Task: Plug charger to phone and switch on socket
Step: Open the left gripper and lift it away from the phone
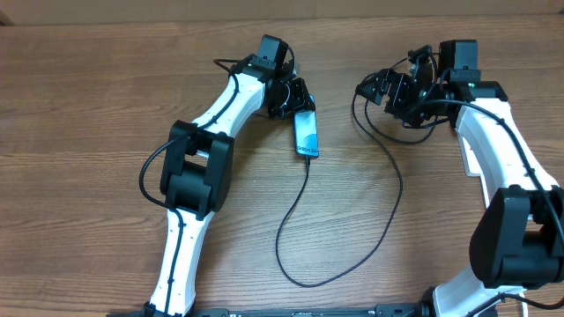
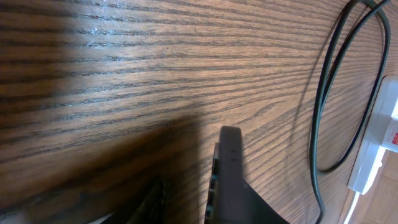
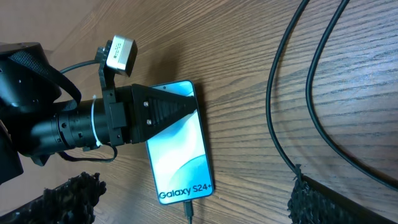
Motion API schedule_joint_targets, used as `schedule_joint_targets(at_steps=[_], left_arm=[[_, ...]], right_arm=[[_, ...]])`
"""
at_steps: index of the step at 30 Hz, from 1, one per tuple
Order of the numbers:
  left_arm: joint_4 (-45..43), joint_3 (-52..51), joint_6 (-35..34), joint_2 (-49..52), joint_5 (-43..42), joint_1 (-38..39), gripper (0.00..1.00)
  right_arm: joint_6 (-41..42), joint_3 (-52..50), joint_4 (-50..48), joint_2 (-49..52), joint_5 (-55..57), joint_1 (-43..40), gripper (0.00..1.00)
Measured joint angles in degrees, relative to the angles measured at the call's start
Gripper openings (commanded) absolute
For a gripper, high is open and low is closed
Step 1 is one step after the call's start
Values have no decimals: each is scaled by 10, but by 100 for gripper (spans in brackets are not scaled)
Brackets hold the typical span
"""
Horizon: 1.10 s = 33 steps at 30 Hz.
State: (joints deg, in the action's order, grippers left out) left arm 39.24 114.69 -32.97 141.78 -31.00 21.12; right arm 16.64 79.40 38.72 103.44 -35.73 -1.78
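Bare table (image 1: 88, 106) left of the phone (image 1: 306, 134); charger cable (image 1: 401, 187) loop across centre and right.

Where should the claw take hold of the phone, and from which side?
Probably across its screen and back near the top end, coming down from above. The phone is tilted up on its side, and the charger tip sits at its bottom end, so keep clear there.

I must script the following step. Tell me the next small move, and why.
Probably open the left gripper to let the phone down flat. The charger tip looks seated in the phone's lower edge, so steadying the phone seems finished. The gripper covers only its top end. Letting it down leaves just the socket to deal with.
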Motion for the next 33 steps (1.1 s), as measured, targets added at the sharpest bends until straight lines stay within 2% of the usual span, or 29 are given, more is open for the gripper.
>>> schedule_joint_targets(at_steps=[13,15,17,18,20,23,26,33], left_arm=[[2,0,-1,0,0,0,36],[2,0,-1,0,0,0,39],[2,0,-1,0,-3,0,46],[2,0,-1,0,-4,0,54],[2,3,-2,0,-11,0,63],[2,9,-5,0,-17,0,83],[2,14,-8,-2,-21,0,98],[5,18,-10,-4,-21,1,100]], right_arm=[[0,0,1,0,0,0,100],[0,0,1,0,0,0,100],[0,0,2,0,0,0,100],[0,0,2,0,0,0,100],[0,0,2,0,0,0,100],[0,0,3,0,0,0,100],[-1,0,3,0,0,0,100],[-2,0,4,0,0,0,100]])
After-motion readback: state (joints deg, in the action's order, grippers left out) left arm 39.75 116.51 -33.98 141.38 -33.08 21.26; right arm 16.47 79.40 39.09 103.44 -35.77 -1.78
